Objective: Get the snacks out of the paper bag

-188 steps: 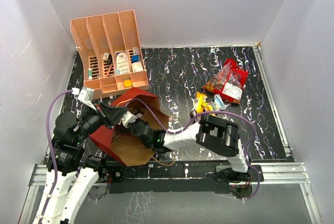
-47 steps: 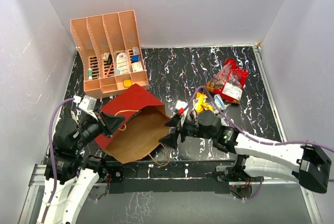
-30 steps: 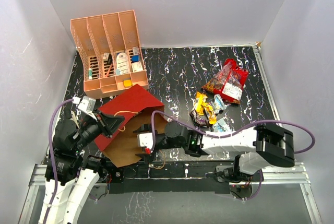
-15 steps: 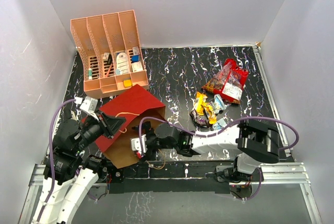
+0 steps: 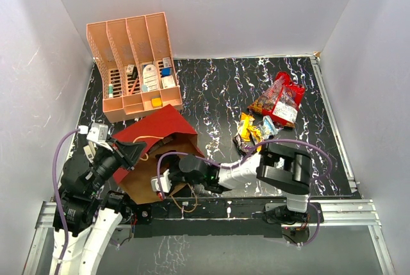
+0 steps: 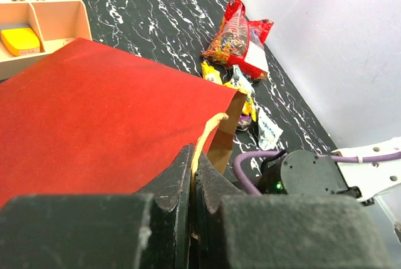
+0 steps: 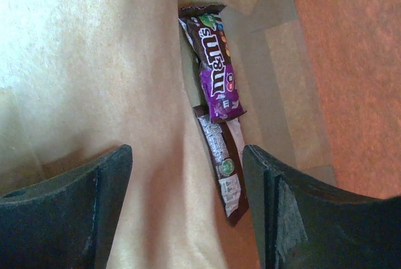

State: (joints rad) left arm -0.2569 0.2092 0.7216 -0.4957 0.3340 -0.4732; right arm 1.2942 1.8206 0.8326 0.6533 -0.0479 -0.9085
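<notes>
The paper bag (image 5: 163, 135), dark red outside and brown inside, lies on its side with its mouth toward the arms. My left gripper (image 6: 193, 167) is shut on the bag's tan handle (image 6: 207, 132) and holds the mouth up. My right gripper (image 7: 188, 203) is open deep inside the bag (image 7: 94, 62). A purple packet (image 7: 216, 74) and a brown-and-silver packet (image 7: 224, 168) lie ahead of its fingers, untouched. On the table lie the red-and-clear sweets bag (image 5: 280, 100) and several small snacks (image 5: 253, 131).
The peach file rack (image 5: 134, 63) with small boxes stands at the back left, just behind the bag. White walls close in the black marbled table (image 5: 211, 89) on three sides. The right arm (image 5: 282, 166) stretches leftward along the near edge.
My right gripper has pushed further left and deeper into the bag, and its jaws have opened wide. The left gripper keeps hold of the handle and has shifted slightly.
</notes>
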